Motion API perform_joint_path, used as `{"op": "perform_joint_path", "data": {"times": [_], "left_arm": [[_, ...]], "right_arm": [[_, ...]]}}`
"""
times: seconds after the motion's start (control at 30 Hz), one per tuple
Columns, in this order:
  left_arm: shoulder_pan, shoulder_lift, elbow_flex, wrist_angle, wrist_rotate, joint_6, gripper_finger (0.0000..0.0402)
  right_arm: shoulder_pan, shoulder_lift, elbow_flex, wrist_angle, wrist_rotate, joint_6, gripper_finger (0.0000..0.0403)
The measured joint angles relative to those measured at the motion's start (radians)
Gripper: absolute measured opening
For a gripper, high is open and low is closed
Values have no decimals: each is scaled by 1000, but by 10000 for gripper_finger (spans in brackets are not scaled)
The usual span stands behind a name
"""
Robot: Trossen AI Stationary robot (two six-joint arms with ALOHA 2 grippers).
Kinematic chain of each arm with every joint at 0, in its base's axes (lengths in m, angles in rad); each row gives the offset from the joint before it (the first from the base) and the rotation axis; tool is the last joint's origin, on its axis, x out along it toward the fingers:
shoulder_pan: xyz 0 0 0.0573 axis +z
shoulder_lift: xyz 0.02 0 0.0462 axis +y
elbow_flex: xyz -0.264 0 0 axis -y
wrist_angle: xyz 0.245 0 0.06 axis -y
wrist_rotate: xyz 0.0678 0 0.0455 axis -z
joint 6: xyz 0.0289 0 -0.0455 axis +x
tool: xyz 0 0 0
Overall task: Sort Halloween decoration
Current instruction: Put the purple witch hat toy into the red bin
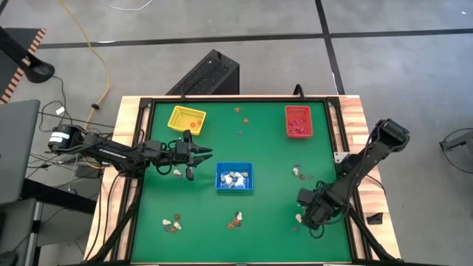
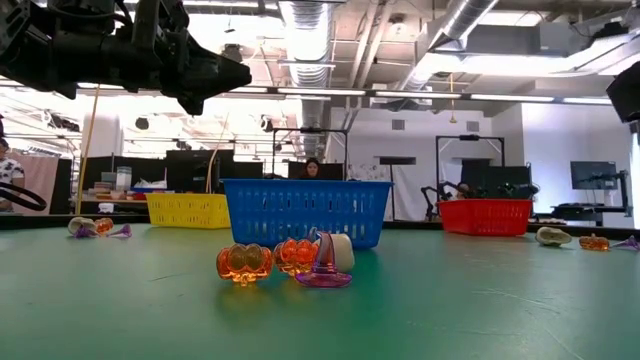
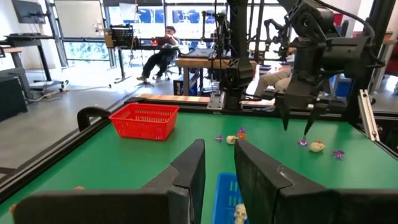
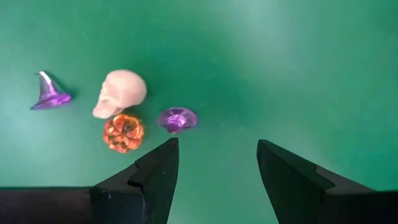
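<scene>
Over the green counter (image 1: 273, 170), the right tool (image 4: 214, 163) hangs with its jaws spread wide and empty near the right part of the near edge, looking straight down on a small cluster of Halloween decoration: a pale skull (image 4: 119, 92), an orange pumpkin (image 4: 123, 132) touching it, and two purple witch hats (image 4: 176, 119), one just beside the pumpkin, the other (image 4: 49, 92) a little apart. The left tool (image 1: 194, 154) hovers between the yellow tray (image 1: 186, 119) and the blue tray (image 1: 234, 177), jaws nearly closed with only a narrow gap, and whether anything sits between them cannot be told. The step in hand appears to be a pick from the right-hand cluster; done well, it would mean centring the open jaws over one trinket alone, probably the nearer hat, and descending squarely so the neighbours are not nudged. The right wrist view best resolves these pieces by kind; the high view shows them as specks but alone maps all the scattered groups, the skulls already in the blue tray, and the red tray (image 1: 298, 122) near the far right corner. The low view brings out another group, two pumpkins (image 2: 245, 262) and a hat, before the blue tray.
</scene>
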Motion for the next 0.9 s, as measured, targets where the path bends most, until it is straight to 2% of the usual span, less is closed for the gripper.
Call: {"op": "perform_joint_path", "data": {"times": [0.23,0.9], "left_arm": [[0,0,0,-2,0,7,74],[0,0,0,-4,-1,8,74]], "right_arm": [[0,0,-29,113,-16,-53,247],[-65,0,-30,109,-36,-132,181]]}}
